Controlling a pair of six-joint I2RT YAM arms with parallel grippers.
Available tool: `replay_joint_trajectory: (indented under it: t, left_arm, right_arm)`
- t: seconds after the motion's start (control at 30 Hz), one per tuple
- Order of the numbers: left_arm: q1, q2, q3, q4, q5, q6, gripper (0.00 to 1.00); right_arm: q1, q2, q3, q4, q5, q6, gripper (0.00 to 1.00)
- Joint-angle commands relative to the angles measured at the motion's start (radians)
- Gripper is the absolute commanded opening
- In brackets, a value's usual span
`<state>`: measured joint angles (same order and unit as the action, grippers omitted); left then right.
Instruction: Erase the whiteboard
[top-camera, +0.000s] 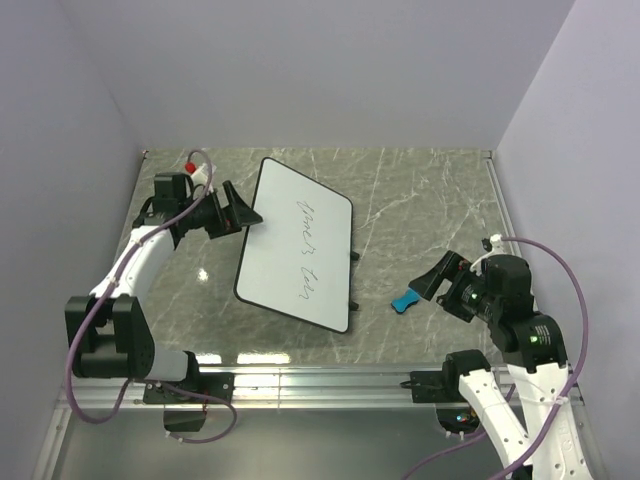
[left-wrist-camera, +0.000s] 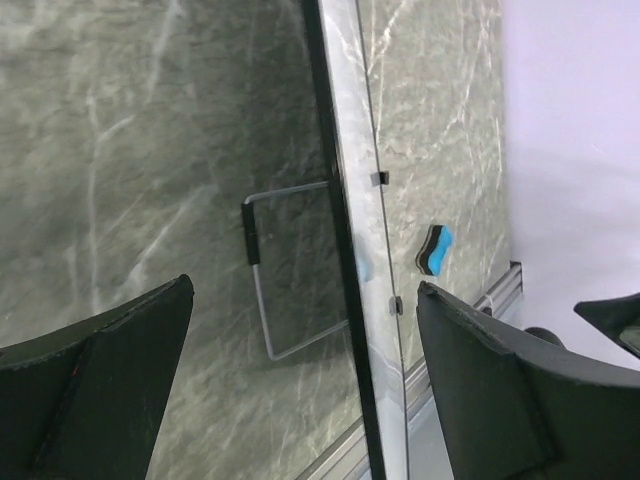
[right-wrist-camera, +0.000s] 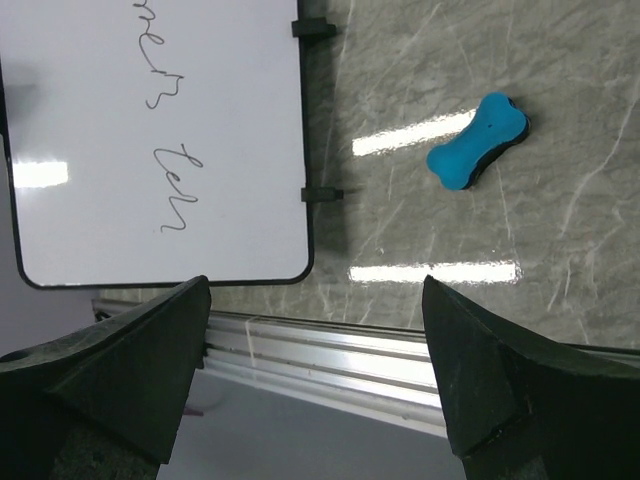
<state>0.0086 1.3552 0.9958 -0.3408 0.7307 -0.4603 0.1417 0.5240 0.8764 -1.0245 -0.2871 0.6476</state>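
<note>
The whiteboard (top-camera: 298, 255) lies slanted in the middle of the marble table, with dark handwriting on it and small black feet on its right rim. My left gripper (top-camera: 243, 214) is open at the board's upper left edge. In the left wrist view the black rim (left-wrist-camera: 340, 250) runs edge-on between the open fingers (left-wrist-camera: 120, 350), not gripped, and a wire stand (left-wrist-camera: 255, 270) shows under the board. My right gripper (top-camera: 440, 277) is open and empty, just right of the blue-and-black eraser (top-camera: 405, 301). The right wrist view shows the eraser (right-wrist-camera: 478, 140) and the board (right-wrist-camera: 150, 130) ahead of the gripper (right-wrist-camera: 315, 290).
An aluminium rail (top-camera: 320, 385) runs along the table's near edge, also in the right wrist view (right-wrist-camera: 330, 350). Lavender walls close in the table on the left, back and right. Bare marble (top-camera: 430, 200) lies right of the board.
</note>
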Motion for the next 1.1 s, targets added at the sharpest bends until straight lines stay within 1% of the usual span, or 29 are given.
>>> replay_joint_trajectory:
  t: [0.0, 0.03, 0.1, 0.17, 0.2, 0.23, 0.3, 0.33, 0.4, 0.47, 0.5, 0.53, 0.7, 0.9, 1.0, 1.07]
  left_arm:
    - [-0.051, 0.051, 0.093, 0.019, 0.044, 0.029, 0.98]
    - [-0.064, 0.064, 0.102, 0.010, 0.030, 0.037, 0.93]
    - [-0.113, 0.097, 0.122, -0.026, -0.022, 0.066, 0.87]
    - [-0.149, 0.113, 0.136, -0.035, -0.054, 0.072, 0.78]
    - [-0.154, 0.119, 0.136, -0.030, -0.039, 0.071, 0.72]
    - [-0.157, 0.122, 0.136, -0.024, -0.030, 0.066, 0.58]
    - [-0.167, 0.128, 0.141, -0.024, -0.022, 0.064, 0.39]
    - [-0.168, 0.131, 0.144, -0.029, -0.019, 0.068, 0.26]
    - [-0.173, 0.134, 0.156, -0.047, -0.027, 0.086, 0.16]
    - [-0.176, 0.137, 0.167, -0.058, -0.036, 0.092, 0.11]
    - [-0.177, 0.137, 0.168, -0.056, -0.036, 0.092, 0.05]
    - [-0.179, 0.137, 0.167, -0.053, -0.036, 0.091, 0.01]
    - [-0.197, 0.137, 0.170, -0.062, -0.066, 0.101, 0.00]
    - [-0.214, 0.124, 0.164, -0.060, -0.083, 0.100, 0.00]
    - [-0.216, 0.116, 0.152, -0.056, -0.086, 0.101, 0.00]
    - [-0.217, 0.108, 0.149, -0.060, -0.093, 0.104, 0.00]
  right_arm:
    - [0.004, -0.012, -0.011, 0.049, 0.040, 0.015, 0.93]
    - [0.004, -0.012, -0.016, 0.047, 0.049, 0.021, 0.93]
    - [0.006, -0.015, -0.045, 0.067, 0.054, 0.029, 0.93]
    - [0.006, 0.004, -0.098, 0.096, 0.025, 0.035, 0.93]
    - [0.006, 0.040, -0.114, 0.107, 0.023, 0.037, 0.93]
    - [0.006, 0.063, -0.143, 0.112, 0.025, 0.040, 0.92]
    - [0.006, 0.132, -0.158, 0.127, 0.052, 0.044, 0.93]
    - [0.004, 0.154, -0.165, 0.139, 0.061, 0.052, 0.92]
    - [0.006, 0.197, -0.168, 0.165, 0.094, 0.061, 0.92]
    - [0.010, 0.273, -0.165, 0.181, 0.124, 0.073, 0.92]
    - [0.010, 0.324, -0.165, 0.196, 0.155, 0.076, 0.92]
    - [0.015, 0.352, -0.174, 0.210, 0.166, 0.086, 0.91]
    - [0.036, 0.532, -0.171, 0.286, 0.183, 0.124, 0.90]
    - [0.133, 0.712, -0.073, 0.261, 0.246, 0.179, 0.86]
    - [0.179, 0.783, -0.040, 0.254, 0.276, 0.214, 0.83]
    - [0.183, 0.806, -0.030, 0.264, 0.285, 0.233, 0.80]
